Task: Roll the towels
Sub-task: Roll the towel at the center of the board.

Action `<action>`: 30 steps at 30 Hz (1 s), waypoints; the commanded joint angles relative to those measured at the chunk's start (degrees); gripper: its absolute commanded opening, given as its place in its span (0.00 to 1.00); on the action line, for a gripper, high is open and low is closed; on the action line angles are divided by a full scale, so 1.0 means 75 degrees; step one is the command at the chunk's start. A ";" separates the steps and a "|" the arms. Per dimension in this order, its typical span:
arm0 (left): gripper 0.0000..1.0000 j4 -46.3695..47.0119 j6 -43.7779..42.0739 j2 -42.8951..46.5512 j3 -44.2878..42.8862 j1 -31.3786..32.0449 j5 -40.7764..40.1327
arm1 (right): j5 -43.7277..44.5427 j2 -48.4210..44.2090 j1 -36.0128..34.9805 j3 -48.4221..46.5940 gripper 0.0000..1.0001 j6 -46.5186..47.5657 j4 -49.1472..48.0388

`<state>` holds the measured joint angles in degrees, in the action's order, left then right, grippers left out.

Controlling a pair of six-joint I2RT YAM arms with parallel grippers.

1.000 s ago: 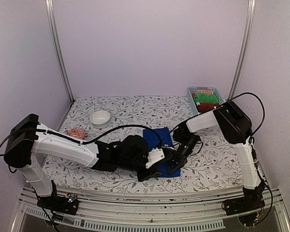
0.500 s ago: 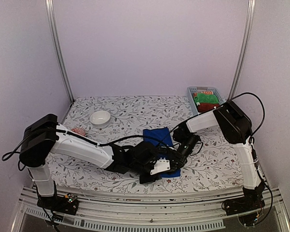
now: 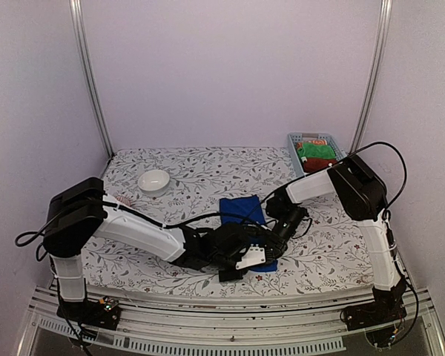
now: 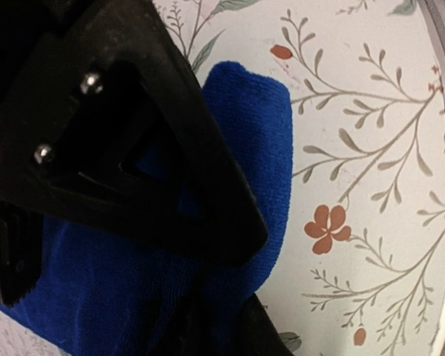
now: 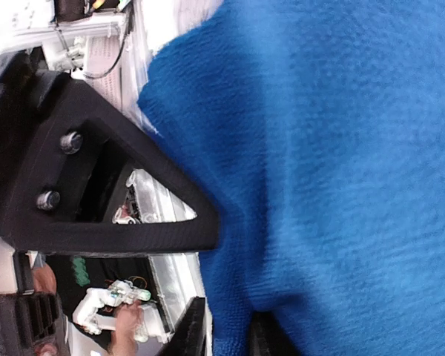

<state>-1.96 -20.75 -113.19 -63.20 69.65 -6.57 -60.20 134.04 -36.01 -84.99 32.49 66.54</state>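
Flowery bench [image 3: 208, 167] holds the blue towel [image 3: 241, 208]. Left gripper [image 4: 248, 274] pinches its near end. Right gripper [image 5: 222, 278] touches it too; I cannot tell if it grips.

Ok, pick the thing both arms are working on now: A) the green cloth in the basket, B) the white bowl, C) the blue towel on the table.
C: both arms converge on the blue towel lying on the table, and each wrist view is filled with its blue cloth.
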 commanded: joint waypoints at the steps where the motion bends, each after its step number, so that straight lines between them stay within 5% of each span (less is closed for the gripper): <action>1: 0.14 -0.1050 0.0041 -0.0633 0.0175 0.0171 -0.0114 | 0.1457 -0.0512 0.0184 0.0237 0.27 0.0182 -0.0485; 6: 0.00 -0.1626 0.0698 -0.0567 0.0033 0.0248 0.0369 | 0.1977 -0.1742 0.0797 0.0404 0.34 0.0107 -0.0454; 15: 0.00 -0.2332 0.2600 -0.0401 -0.0491 -0.0036 0.2260 | 0.3163 -0.5229 0.1141 0.2759 0.32 0.0151 -0.3258; 22: 0.00 -0.2311 0.4458 -0.0767 -0.0841 -0.0968 0.4564 | 0.3935 -0.7331 -0.0061 0.4811 0.34 0.0878 -0.5001; 30: 0.00 -0.1458 0.5804 -0.0729 -0.0649 -0.1567 0.5819 | 0.5667 -0.7605 -0.1965 0.5461 0.40 0.1175 -0.5971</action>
<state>-11.84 15.55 -116.84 -69.97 59.13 30.70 -26.13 76.71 -46.92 -45.12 39.53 28.51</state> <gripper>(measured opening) 0.056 0.389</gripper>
